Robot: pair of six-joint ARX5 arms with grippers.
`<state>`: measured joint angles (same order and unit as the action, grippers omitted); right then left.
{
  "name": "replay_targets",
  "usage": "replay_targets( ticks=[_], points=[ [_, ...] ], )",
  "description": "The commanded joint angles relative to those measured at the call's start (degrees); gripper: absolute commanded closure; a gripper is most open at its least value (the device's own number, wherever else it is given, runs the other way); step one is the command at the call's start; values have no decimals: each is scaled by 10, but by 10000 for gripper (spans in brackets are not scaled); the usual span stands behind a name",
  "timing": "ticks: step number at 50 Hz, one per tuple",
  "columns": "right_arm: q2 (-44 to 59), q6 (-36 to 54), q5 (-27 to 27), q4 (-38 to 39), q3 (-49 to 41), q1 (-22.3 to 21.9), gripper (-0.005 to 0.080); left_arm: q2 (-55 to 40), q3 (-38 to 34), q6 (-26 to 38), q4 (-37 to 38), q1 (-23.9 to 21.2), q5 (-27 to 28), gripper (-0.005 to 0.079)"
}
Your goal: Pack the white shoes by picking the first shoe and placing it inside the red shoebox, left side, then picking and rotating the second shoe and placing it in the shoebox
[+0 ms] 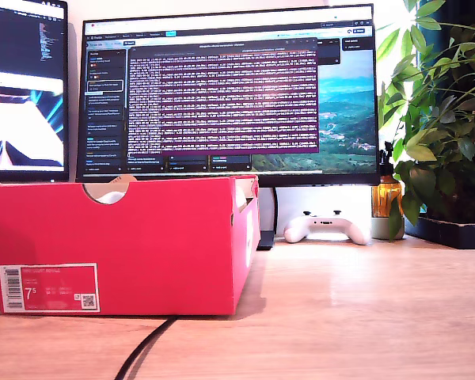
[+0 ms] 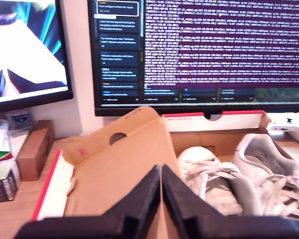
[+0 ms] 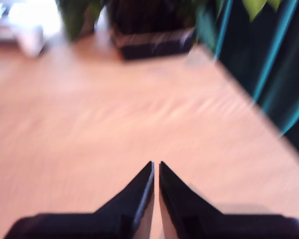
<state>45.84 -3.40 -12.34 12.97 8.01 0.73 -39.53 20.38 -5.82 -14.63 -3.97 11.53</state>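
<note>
First wrist view: our first gripper [image 2: 161, 172] has pointed black fingers clenched above the glossy red cardboard shoebox [image 2: 212, 115] holding two white leather sneakers [image 2: 224, 174]; our second gripper [image 3: 155, 167] is clenched over the smooth wooden desk [image 3: 89, 124].

wooden desk [image 1: 364, 317], red shoebox [image 1: 119, 245], white game controller [image 1: 327, 227], monitor [image 1: 229, 91], potted plant [image 1: 447, 158], black cable [image 1: 146, 348]

my first gripper [image 2: 161, 172] black, pointed fingers [image 2: 144, 199]

"7.5" on red shoebox [image 1: 127, 245] label [image 1: 50, 287]
</note>
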Motion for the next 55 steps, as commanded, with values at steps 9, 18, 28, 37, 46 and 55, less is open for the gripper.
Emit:
replay_targets(
  ticks=[9,18,28,37,46,55],
  points=[
    [-72,4,7,0,-31,0,765,-2,-21,-1,-14,-3,-6,761],
    [-118,10,7,-9,-53,0,765,15,-64,-1,-91,-10,-6,761],
    [-174,19,7,-25,-64,0,765,47,-114,16,-113,-11,-6,761],
    [-217,19,14,-35,-78,4,765,87,-160,19,-135,-11,-6,761],
    [-251,19,15,-57,-78,15,765,138,-186,32,-111,-11,-6,761],
    [-274,21,13,-77,-78,35,765,186,-197,33,-98,-11,-7,761]
  ],
)
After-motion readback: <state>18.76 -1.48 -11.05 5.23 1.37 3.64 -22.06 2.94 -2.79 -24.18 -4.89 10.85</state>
